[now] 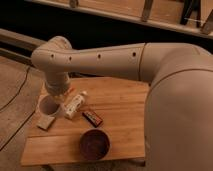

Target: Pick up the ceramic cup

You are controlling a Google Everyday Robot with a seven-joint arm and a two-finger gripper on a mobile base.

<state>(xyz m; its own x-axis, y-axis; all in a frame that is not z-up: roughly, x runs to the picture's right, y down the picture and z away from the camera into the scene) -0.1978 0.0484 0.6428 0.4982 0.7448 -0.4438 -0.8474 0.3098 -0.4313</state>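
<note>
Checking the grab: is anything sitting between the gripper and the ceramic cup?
Nothing visible does. The gripper holds the ceramic cup by its rim, up off the table; the white bottle lies on the table, not between.

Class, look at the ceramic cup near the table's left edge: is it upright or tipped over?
Upright: the ceramic cup shows its round open mouth facing up. The gripper holds it by its rim, up off the table.

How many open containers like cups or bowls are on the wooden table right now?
1: the dark bowl near the front; the ceramic cup is held in the pincer, off the table. The arm may hide others.
</note>
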